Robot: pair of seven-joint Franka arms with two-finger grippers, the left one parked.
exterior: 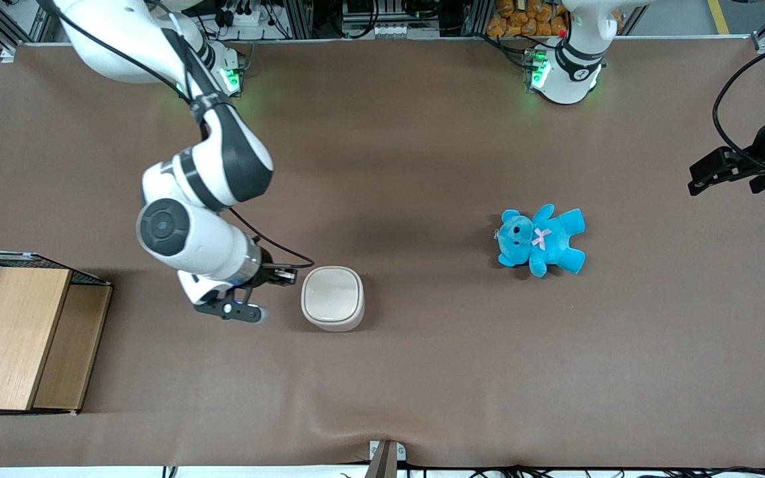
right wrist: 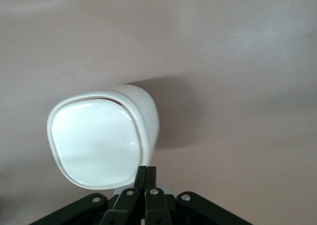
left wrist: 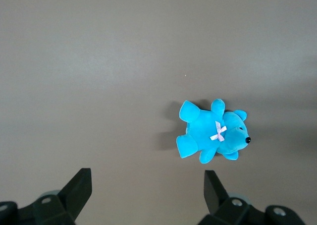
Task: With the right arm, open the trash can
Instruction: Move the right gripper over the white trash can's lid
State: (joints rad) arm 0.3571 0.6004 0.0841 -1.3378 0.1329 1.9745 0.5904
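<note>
Front view: the trash can (exterior: pixel 333 297) sits on the brown desk (exterior: pixel 422 372) about midway between the desk's two long edges and toward the working arm's end, its lid down and flat. The right arm (exterior: pixel 196 199) reaches low over the desk, with its gripper (exterior: pixel 289 275) just beside the can's rim, higher than the lid edge. A wooden box (exterior: pixel 20 338) with wire mesh stands at the desk corner on the working arm's end, nearest the camera, and a blue teddy bear (exterior: pixel 542 240) lies well apart toward the parked arm's end.

Left wrist view: only the teddy bear (left wrist: pixel 210 136) on bare desk; the can does not appear.

Right wrist view: the gripper (right wrist: pixel 146 178) has its fingers pressed together, tips higher than the rim of the trash can (right wrist: pixel 101 140) beside the glossy lid. This view alone shows the fingers together and the lid seam; the front view alone shows where the can stands on the desk.

Judged risk: the can looks light and stands unanchored, so a sideways push could slide or tip it rather than lift the lid; tips meeting the wall below the seam could also slip off
</note>
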